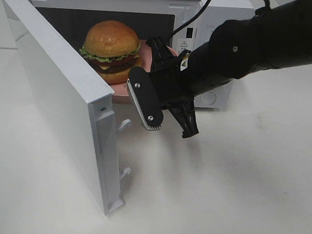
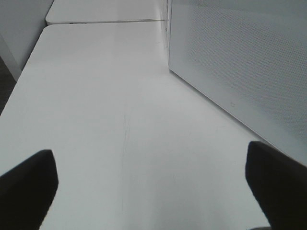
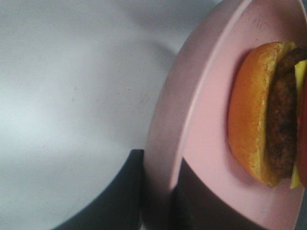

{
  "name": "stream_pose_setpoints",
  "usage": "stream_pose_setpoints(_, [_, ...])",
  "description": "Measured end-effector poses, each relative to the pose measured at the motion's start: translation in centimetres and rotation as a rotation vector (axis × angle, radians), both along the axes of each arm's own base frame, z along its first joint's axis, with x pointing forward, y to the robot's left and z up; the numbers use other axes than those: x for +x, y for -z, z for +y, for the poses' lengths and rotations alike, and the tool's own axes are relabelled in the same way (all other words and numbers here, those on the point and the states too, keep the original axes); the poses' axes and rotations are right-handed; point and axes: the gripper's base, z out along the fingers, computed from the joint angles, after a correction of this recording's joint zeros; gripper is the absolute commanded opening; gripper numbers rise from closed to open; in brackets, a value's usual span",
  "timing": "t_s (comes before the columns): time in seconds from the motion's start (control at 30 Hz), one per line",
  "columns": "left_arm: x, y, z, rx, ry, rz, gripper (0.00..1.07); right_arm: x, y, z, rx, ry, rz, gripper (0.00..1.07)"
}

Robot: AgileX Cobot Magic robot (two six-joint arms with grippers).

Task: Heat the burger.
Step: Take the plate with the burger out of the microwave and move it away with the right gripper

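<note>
White microwave [image 1: 214, 25], door [image 1: 57, 90] swung open, on white table [image 1: 236, 185].

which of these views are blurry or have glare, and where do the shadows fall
Exterior high: sharp, evenly lit; the right arm throws a soft shadow on the table, and the burger bun shows a mild sheen. Left wrist: soft focus, the left gripper fingertips are dark blurred shapes, no glare. Right wrist: very close, the pink plate rim and the right gripper fingers blur, with a grey shadow behind.
</note>
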Motion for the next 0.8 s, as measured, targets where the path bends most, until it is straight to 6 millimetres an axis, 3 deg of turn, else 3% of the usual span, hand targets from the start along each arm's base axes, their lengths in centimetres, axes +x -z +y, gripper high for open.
stream_pose_setpoints(0.8, [0.0,0.0,0.0,0.0,0.0,0.0,1.0,-7.4,-1.7,-6.0,0.02,0.032,0.003,0.0])
